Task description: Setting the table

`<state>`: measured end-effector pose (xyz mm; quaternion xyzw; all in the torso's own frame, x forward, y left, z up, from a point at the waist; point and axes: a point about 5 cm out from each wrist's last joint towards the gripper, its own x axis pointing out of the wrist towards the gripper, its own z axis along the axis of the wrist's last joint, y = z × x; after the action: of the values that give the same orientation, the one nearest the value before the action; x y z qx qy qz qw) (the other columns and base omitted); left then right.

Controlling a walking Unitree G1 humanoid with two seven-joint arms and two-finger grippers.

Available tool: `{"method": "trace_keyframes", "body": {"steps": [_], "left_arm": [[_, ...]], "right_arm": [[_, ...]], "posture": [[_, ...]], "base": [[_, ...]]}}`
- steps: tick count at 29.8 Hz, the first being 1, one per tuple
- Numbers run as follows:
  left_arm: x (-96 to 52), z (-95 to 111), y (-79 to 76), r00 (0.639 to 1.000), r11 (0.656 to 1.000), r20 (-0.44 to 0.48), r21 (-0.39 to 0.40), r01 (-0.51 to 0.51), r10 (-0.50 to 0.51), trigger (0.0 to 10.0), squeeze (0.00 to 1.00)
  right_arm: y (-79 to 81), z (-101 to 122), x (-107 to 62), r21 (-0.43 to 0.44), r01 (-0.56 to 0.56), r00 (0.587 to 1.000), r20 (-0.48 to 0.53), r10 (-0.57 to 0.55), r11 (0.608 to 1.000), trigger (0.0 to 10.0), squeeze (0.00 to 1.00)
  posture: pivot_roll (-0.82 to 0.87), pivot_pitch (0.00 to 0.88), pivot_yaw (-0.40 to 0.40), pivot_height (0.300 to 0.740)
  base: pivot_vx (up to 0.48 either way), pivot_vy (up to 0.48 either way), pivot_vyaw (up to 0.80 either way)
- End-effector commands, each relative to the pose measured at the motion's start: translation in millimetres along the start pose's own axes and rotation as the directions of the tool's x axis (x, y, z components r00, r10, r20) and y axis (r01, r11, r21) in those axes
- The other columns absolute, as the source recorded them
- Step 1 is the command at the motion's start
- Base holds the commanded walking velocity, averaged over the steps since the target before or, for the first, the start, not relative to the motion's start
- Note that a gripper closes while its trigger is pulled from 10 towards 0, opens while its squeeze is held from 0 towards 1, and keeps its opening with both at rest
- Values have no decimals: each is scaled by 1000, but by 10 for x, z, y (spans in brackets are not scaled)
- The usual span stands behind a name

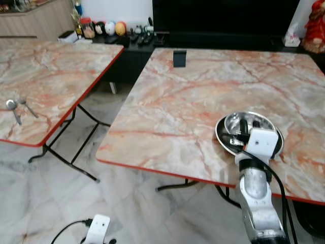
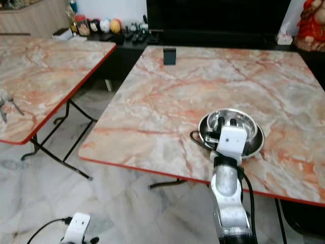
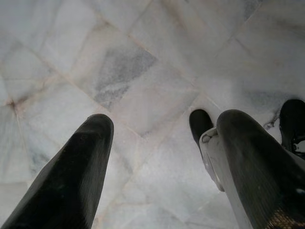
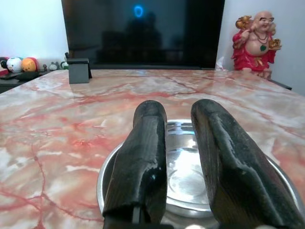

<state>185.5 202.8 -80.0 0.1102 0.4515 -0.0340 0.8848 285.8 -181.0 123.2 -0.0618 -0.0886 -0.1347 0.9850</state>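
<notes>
the step in hand looks like placing the first piece of the setting: the steel bowl [image 1: 249, 133] sits on the near marble table [image 1: 193, 96], close to its front red edge and toward the robot's right, and the right gripper [image 4: 178, 157] is directly over it. in the right wrist view the two black fingers [image 4: 143, 157] reach across the bowl's near rim with a narrow gap between them, slightly parted, and nothing is visibly clamped; the rim passes under them rather than between them, so i judge the bowl is resting on the table and not held, though whether a finger touches the rim cannot be told. the left gripper [image 3: 157, 157] hangs low over the pale marble floor [image 3: 119, 71], fingers spread wide and holding nothing. on the other table [image 1: 45, 76] to the robot's left lie two spoons [image 1: 20, 109] near its front edge, well apart from the bowl. the next move likely calls for lifting the right arm clear without nudging the bowl, then turning to fetch cutlery.
</notes>
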Motion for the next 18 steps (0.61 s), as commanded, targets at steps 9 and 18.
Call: {"method": "trace_keyframes", "body": {"steps": [9,18], "left_arm": [[-22,-87,48,1000,999,-17,-27,-19,18,10000,0],[-24,-111,15,1000,1000,-31,-25,-1,1,10000,0]], "right_arm": [[49,65,-47,26,4,999,32,-5,1000,10000,0],[54,169,49,65,18,998,64,-23,998,10000,0]], "posture": [[-27,0,45,731],[-28,0,40,731]], "base": [[0,0,0],[0,0,0]]}}
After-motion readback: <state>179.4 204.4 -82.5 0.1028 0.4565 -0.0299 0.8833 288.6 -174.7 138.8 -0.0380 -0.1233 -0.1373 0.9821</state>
